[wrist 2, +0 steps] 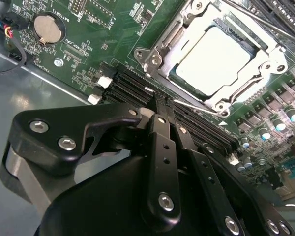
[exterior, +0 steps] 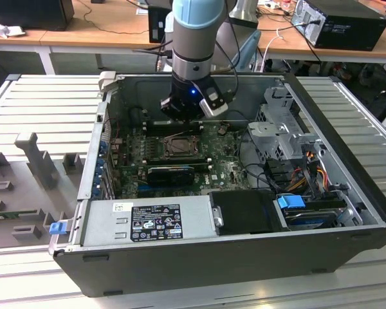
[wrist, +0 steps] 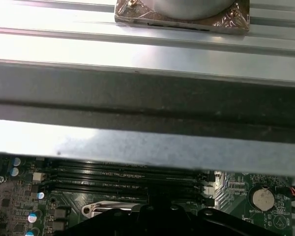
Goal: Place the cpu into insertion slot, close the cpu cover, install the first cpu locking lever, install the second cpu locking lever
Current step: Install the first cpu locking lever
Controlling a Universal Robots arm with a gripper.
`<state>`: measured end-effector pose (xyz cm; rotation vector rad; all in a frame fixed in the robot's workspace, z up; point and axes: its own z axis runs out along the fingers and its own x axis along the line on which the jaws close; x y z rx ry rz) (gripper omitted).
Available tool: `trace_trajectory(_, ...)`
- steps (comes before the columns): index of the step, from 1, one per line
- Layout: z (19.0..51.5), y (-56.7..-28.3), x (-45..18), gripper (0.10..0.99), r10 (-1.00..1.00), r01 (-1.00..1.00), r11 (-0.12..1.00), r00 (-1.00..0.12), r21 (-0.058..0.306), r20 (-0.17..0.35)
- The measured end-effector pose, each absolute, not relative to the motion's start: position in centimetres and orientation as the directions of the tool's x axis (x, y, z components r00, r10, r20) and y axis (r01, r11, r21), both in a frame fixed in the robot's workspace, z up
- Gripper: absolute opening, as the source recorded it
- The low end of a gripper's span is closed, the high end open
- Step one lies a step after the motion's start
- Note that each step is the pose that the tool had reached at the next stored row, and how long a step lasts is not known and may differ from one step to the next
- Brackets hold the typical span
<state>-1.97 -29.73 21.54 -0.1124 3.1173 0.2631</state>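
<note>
The cpu (wrist 2: 214, 61) lies flat in the insertion slot (exterior: 180, 147), its pale metal face showing through the window of the cpu cover (wrist 2: 160, 51). The cover lies down over the chip. A thin metal locking lever (wrist 2: 196, 107) runs along the near side of the socket. My gripper (wrist 2: 163, 105) hangs just beside that side of the socket, over the memory slots. Its two black fingers (wrist 2: 160, 128) are pressed together with nothing between them. In the exterior view the gripper (exterior: 183, 116) stands inside the open case, just behind the socket.
Black memory slots (wrist 2: 132, 83) and a coin battery (wrist 2: 45, 27) lie beside the socket. A long black finned card (exterior: 170, 174) sits in front of it. The power supply (exterior: 148, 222) and drive cage (exterior: 280, 129) fill the case's front and right. The case wall (wrist: 147, 93) rises close by.
</note>
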Motion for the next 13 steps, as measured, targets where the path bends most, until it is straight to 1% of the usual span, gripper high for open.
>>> trace_trajectory(13,20.63,-29.74,-1.96,0.106,-0.071,-0.074,0.984,-0.997,0.161,-0.029)
